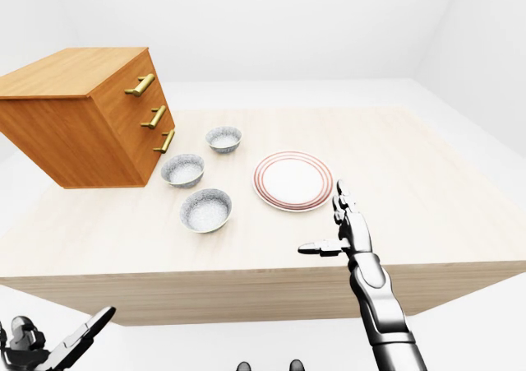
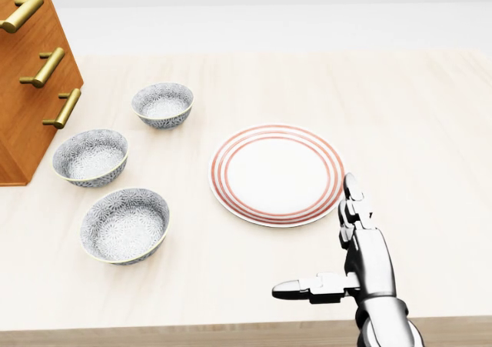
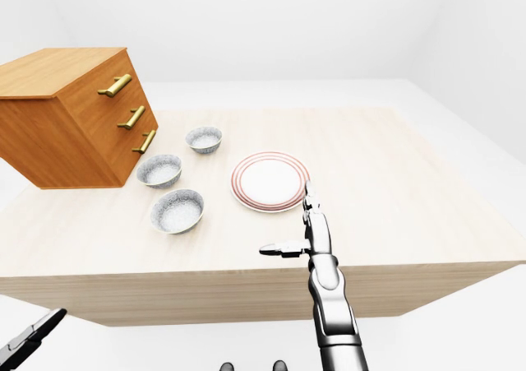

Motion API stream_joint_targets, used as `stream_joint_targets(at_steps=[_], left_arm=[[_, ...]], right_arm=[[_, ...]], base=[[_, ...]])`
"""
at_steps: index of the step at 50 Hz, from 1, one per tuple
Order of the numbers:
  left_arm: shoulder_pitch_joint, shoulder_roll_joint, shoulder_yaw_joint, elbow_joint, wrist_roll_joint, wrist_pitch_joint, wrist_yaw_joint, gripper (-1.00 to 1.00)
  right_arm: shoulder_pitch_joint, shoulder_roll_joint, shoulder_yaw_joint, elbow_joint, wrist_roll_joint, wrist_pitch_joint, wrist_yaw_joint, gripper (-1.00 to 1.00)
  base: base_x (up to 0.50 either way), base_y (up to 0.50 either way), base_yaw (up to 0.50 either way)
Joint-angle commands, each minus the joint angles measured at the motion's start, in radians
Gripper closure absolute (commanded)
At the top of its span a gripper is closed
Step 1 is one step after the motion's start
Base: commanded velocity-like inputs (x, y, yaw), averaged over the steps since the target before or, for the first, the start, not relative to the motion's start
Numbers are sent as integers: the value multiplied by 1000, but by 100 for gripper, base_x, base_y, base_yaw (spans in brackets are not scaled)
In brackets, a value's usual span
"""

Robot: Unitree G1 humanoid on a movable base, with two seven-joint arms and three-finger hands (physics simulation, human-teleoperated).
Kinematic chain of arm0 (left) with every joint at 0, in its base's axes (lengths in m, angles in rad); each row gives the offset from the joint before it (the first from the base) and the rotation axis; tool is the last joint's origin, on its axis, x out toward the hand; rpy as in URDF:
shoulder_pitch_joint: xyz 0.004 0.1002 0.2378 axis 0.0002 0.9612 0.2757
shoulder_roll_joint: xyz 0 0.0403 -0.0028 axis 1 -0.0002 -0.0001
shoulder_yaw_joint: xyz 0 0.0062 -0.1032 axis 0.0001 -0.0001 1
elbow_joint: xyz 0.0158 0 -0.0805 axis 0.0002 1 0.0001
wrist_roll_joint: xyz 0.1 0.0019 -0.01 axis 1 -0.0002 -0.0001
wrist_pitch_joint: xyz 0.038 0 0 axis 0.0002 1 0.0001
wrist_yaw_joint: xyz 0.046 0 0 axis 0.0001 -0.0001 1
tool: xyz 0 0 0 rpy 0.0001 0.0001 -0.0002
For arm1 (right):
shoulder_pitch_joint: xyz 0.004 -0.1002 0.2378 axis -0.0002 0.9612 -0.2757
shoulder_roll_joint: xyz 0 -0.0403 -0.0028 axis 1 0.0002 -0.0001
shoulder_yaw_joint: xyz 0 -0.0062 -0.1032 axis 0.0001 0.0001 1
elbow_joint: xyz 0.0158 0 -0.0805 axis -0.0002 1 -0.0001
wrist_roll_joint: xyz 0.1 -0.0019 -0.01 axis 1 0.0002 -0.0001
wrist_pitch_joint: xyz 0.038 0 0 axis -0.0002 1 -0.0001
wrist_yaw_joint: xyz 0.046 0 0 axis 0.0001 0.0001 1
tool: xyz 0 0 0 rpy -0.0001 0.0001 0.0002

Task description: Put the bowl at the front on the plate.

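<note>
Right hand [image 2: 346, 243], fingers spread and empty, hovers over the bench [image 2: 430, 131] just right of the red-ringed plate [image 2: 277, 174], while the nearest bowl [image 2: 125, 225] sits bottom-left of the plate in the head view and the left hand [image 1: 25, 342] hangs low, its fingers unreadable.

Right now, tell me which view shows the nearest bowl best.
The head view: the nearest bowl is largest there, its patterned inside plain, left of the plate. Both eye views show it whole but smaller, from farther off.
</note>
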Motion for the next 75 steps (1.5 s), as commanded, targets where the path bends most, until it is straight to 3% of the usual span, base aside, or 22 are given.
stream_joint_targets(at_steps=[1, 5, 42, 44, 49, 53, 60, 67, 71, 75], left_arm=[[6, -11, 66, 5, -18, 6, -43, -100], [15, -21, 75, -29, -22, 27, -48, -100], [14, -35, 87, -59, -14, 39, -59, -100], [4, -35, 84, -39, 0, 19, -52, -100], [5, -35, 77, -32, 2, 10, -53, -100], [1, -30, 69, -9, 4, -10, -49, -100], [12, -31, 69, -29, -6, 1, -48, -100], [13, -34, 75, -31, -21, 5, -66, -100], [19, -36, 82, -54, -26, 24, -68, -100], [15, -38, 85, -51, -24, 22, -71, -100]], right_arm=[[1, 1, 2, -10, -6, 16, -8, -100], [1, 2, 4, -16, -7, 24, -8, -100], [1, 1, 4, -3, -14, 13, -8, -100], [5, -1, 11, -10, -23, -4, -4, -100], [3, -1, 5, -1, -23, -4, -4, -100], [6, 1, 10, -21, -31, 13, -7, -100], [3, 0, 10, -6, -35, 2, -3, -100], [8, 3, 14, -26, -42, 12, -7, -100], [5, 1, 11, -11, -41, -1, -7, -100], [7, 3, 13, -23, -42, 8, -8, -100]], base=[[0, 0, 0], [0, 0, 0], [0, 0, 0], [0, 0, 0], [0, 0, 0], [0, 0, 0], [36, 0, 0], [50, 0, 0], [50, 0, 0], [50, 0, 0]])
